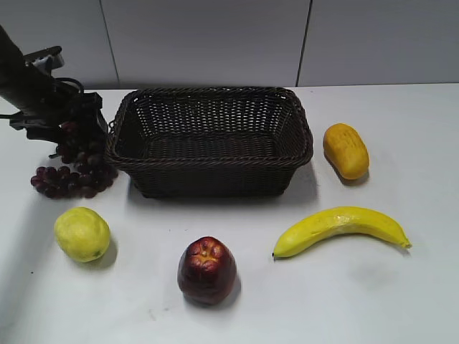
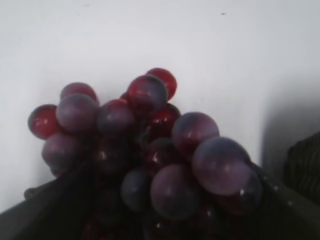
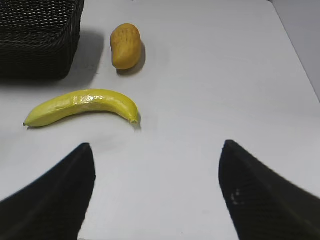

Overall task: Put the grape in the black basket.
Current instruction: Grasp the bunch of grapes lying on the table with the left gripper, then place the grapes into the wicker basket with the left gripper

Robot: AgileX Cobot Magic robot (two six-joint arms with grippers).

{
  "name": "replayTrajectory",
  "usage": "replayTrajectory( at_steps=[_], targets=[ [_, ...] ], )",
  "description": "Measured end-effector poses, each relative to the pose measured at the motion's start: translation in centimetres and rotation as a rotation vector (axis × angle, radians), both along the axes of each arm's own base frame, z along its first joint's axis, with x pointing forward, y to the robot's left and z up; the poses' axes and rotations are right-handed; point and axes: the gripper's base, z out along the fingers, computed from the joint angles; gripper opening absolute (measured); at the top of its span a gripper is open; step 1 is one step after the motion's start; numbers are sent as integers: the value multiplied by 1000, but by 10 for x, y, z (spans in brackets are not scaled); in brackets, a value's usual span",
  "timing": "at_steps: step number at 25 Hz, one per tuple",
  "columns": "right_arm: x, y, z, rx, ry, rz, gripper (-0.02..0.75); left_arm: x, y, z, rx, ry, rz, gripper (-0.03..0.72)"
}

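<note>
The grape (image 1: 68, 180), a bunch of dark purple-red berries, lies on the white table left of the black basket (image 1: 215, 179), with its upper part drawn up between my left gripper's fingers. My left gripper (image 1: 79, 143) is down on the bunch, close to the basket's left end. In the left wrist view the grape (image 2: 150, 140) fills the space between the two dark fingers of the left gripper (image 2: 165, 220), which are closed on it. The basket's edge (image 2: 305, 165) shows at right. My right gripper (image 3: 157, 175) is open and empty above bare table; it is not in the exterior view.
A yellow-green lemon (image 1: 82, 233) and a dark red apple (image 1: 206, 269) lie in front. A banana (image 1: 341, 226) and an orange mango (image 1: 346, 150) lie right of the basket. The right wrist view also shows the banana (image 3: 82, 106), the mango (image 3: 125, 46) and the basket (image 3: 35, 40).
</note>
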Motion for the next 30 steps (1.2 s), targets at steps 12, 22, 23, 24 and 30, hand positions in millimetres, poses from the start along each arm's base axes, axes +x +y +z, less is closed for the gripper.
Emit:
replayTrajectory(
  at_steps=[12,22,23,24,30],
  targets=[
    [0,0,0,0,0,0,585,2,0,-1,11,-4,-8,355],
    [0,0,0,0,0,0,585,-17,4,89,56,-176,-61,159],
    [0,0,0,0,0,0,585,-21,4,106,57,-218,-60,151],
    [0,0,0,0,0,0,585,-25,5,120,58,-254,-59,149],
    [0,0,0,0,0,0,585,-61,8,211,52,-500,-41,144]
  ],
)
